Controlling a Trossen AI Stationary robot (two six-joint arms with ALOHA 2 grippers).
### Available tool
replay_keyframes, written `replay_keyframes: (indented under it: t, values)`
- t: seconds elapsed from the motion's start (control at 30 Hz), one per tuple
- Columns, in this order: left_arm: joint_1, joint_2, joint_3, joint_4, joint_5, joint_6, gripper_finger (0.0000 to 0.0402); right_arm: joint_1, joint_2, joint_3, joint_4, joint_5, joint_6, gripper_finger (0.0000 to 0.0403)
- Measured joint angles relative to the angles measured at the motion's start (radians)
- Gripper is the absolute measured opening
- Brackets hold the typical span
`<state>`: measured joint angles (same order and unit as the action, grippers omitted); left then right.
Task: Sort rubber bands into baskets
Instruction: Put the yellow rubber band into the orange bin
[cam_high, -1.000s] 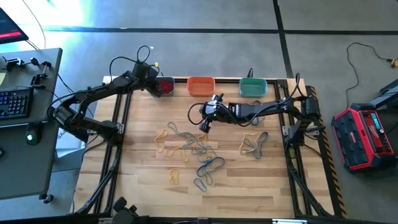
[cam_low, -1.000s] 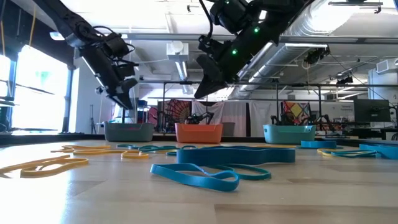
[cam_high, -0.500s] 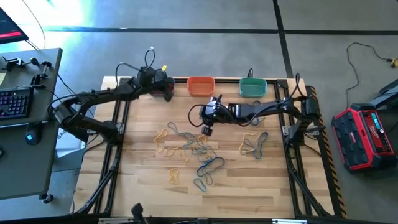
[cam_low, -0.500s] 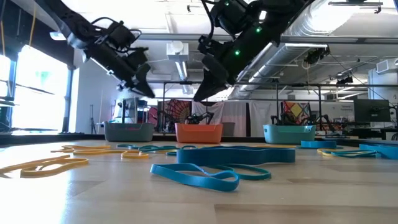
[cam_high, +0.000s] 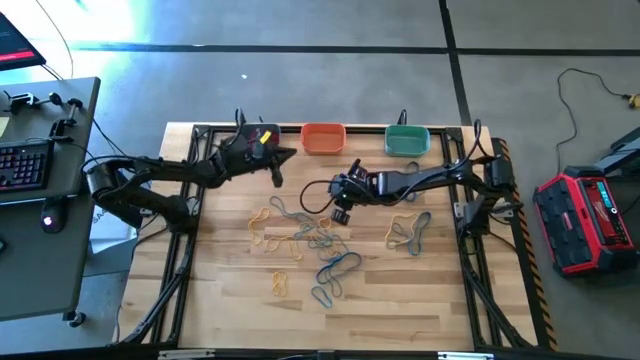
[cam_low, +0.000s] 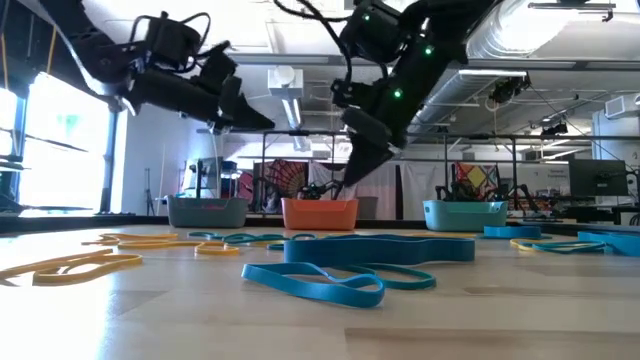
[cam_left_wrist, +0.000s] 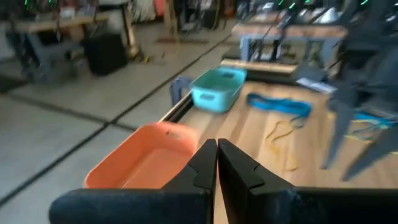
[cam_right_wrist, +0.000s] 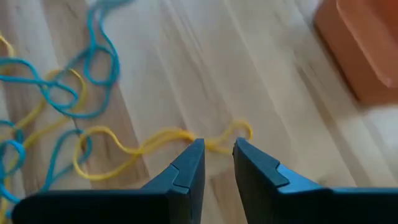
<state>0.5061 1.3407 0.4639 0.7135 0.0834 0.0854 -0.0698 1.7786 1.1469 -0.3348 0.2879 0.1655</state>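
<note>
Rubber bands (cam_high: 305, 240) in blue, yellow and tan lie loose on the wooden table, with a second cluster (cam_high: 408, 232) to the right. Along the far edge stand the orange basket (cam_high: 322, 138), the teal basket (cam_high: 407, 140) and the grey-blue basket (cam_low: 208, 211), which my left arm covers from above. My left gripper (cam_high: 285, 155) is shut and empty, pointing level beside the orange basket (cam_left_wrist: 149, 162). My right gripper (cam_right_wrist: 217, 149) is open, slanting down above a yellow band (cam_right_wrist: 155, 146) without touching it.
A black metal frame (cam_high: 200, 200) runs round the table. A desk with a keyboard (cam_high: 25, 165) stands to the left and a red case (cam_high: 585, 215) lies on the floor to the right. Bare wood shows along the near edge (cam_high: 400, 320).
My left gripper has swung away from the grey-blue basket toward the table's right, and has tipped from pointing down to about level. My right gripper has sunk a little toward the bands and tipped more steeply down.
</note>
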Motion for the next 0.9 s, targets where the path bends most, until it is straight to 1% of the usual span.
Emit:
replay_keyframes:
  t: [0.13, 0.27, 0.33, 0.43, 0.5, 0.63, 0.83, 0.9]
  values:
    - [-0.039, 0.000, -0.061, 0.121, 0.000, 0.052, 0.0007, 0.012, 0.000, 0.000, -0.082, 0.000, 0.081, 0.0074]
    - [-0.064, 0.000, -0.112, 0.171, -0.001, 0.052, 0.0007, 0.014, 0.000, 0.000, -0.183, 0.002, 0.156, 0.0074]
    - [-0.076, 0.000, -0.137, 0.179, -0.002, 0.033, 0.0007, 0.012, 0.000, 0.000, -0.244, 0.033, 0.181, 0.0074]
    - [-0.101, 0.000, -0.171, 0.189, -0.002, 0.013, 0.0007, 0.005, 0.000, 0.000, -0.312, 0.118, 0.193, 0.0074]
    - [-0.123, 0.000, -0.197, 0.222, -0.002, 0.005, 0.0007, -0.004, 0.000, 0.000, -0.340, 0.143, 0.192, 0.0074]
    - [-0.176, 0.000, -0.245, 0.268, -0.002, -0.004, 0.0007, -0.041, 0.000, 0.000, -0.374, 0.084, 0.167, 0.0074]
    - [-0.241, 0.000, -0.290, 0.300, -0.003, -0.006, 0.0007, -0.102, 0.000, 0.000, -0.383, 0.081, 0.069, 0.0074]
    - [-0.254, 0.000, -0.290, 0.305, -0.006, -0.006, 0.0007, -0.131, 0.000, 0.000, -0.401, 0.049, 0.058, 0.0074]
